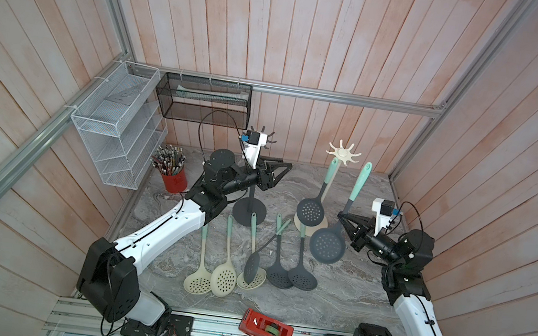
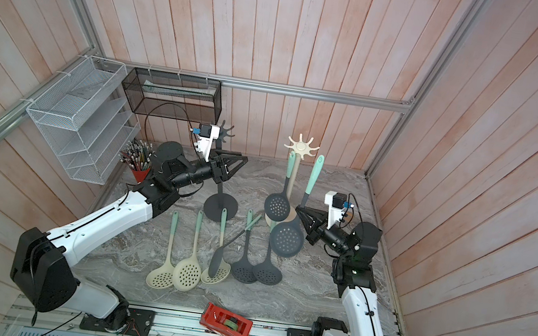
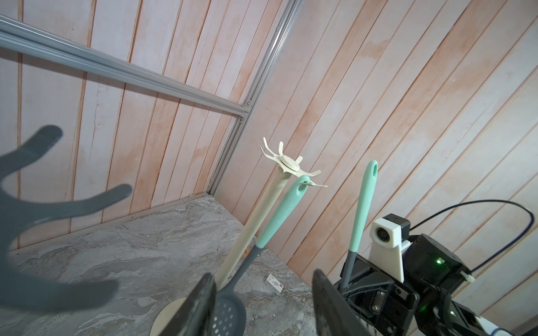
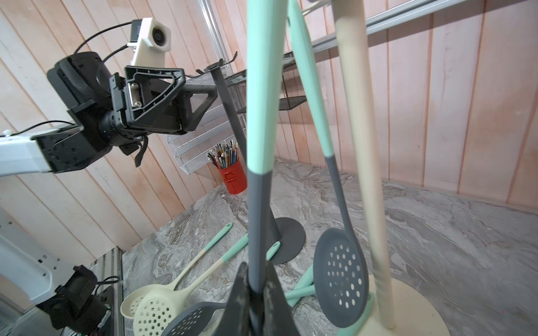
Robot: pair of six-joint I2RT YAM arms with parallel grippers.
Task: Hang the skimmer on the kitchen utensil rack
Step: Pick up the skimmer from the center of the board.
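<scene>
Right wrist: slim, smooth, mint-grey skimmer

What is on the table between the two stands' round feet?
Mint handle tips of two dark skimmers lying down, shown in both top views.

One skimmer hangs on the right rack; other skimmers lie before the left rack.

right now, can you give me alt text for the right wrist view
The right gripper is shut on the grey neck of a mint-handled skimmer, handle pointing up. Just past it, a second grey skimmer hangs beside the cream rack pole, with more skimmers lying on the marble table.
</scene>
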